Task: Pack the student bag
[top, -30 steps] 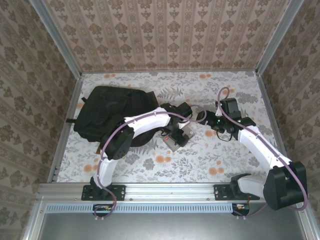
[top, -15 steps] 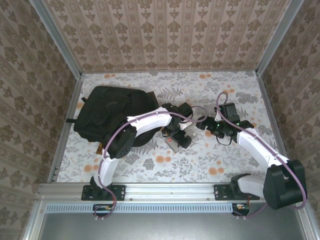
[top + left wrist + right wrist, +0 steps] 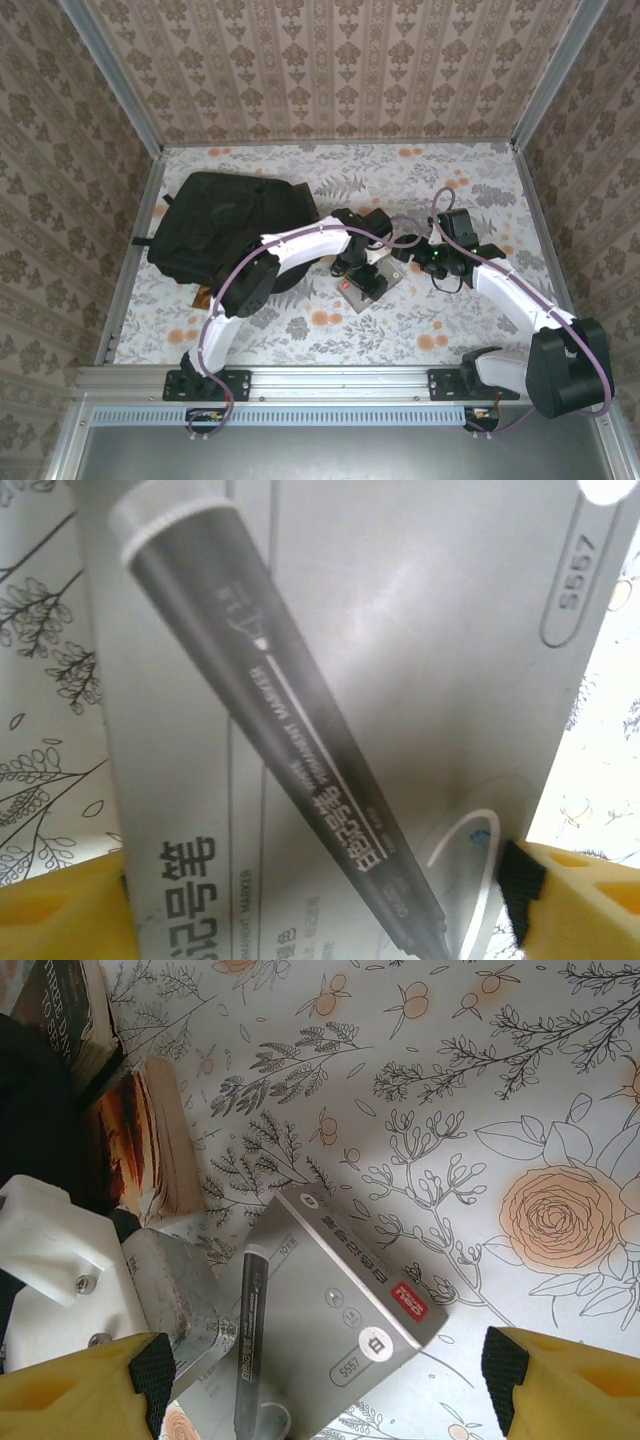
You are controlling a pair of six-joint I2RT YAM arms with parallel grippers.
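Here, left gripper (image 3: 320,920) astride marker box (image 3: 400,630).

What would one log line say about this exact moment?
left tool straddles marker box, grip unclear | right tool open, near it | bag on table, marker box outside it

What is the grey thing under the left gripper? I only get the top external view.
Observer: A flat grey marker box lying on the table. It is printed S557 and has a marker shown on its face.
Operator: Is the left gripper holding it?
Observer: In the left wrist view, the left gripper has its yellow fingers on either side of the box. I cannot tell whether they press on it.
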